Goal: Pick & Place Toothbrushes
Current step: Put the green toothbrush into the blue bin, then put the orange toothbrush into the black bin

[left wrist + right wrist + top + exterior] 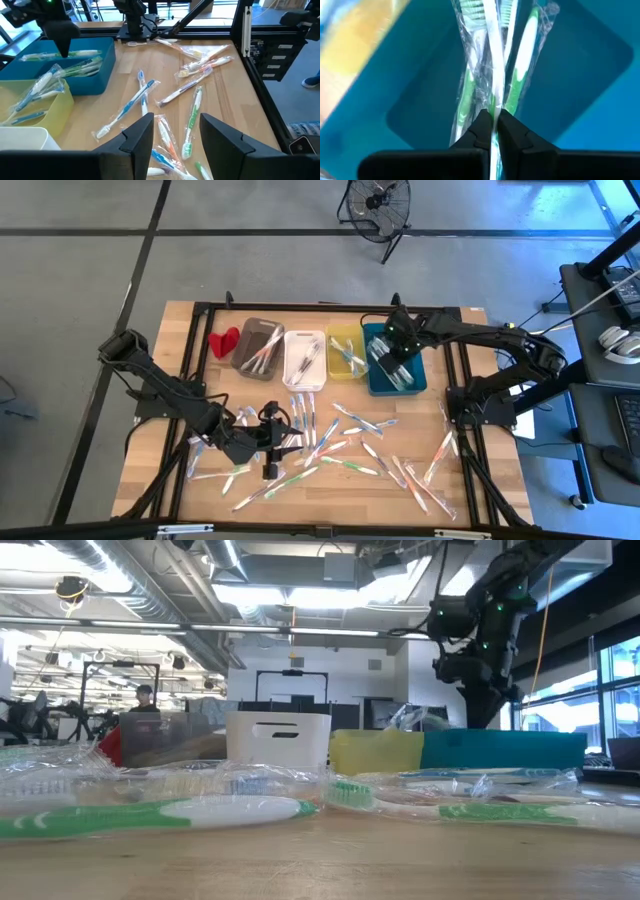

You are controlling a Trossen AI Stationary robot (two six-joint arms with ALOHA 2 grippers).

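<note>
Teal bin (395,375) lay under the right gripper (494,125), pinching a wrapped green toothbrush (492,55). Left gripper (172,132) hung spread over scattered toothbrushes (192,117). No lettering was legible.

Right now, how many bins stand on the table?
4, in one row at the table's far edge: grey bin, white bin, yellow bin, teal bin. None seems hidden.

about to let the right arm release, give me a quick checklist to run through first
1. Right gripper shut on the thin wrapped white-and-green toothbrush: ok.
2. Right gripper over the teal rectangular plastic bin: ok.
3. Teal bin has room beside the wrapped green toothbrushes already inside: ok.
4. Left gripper open, apart from the right arm, above loose wrapped toothbrushes on the wooden table: ok.
5. Height of the held toothbrush above the bin floor: cannot tell.
</note>
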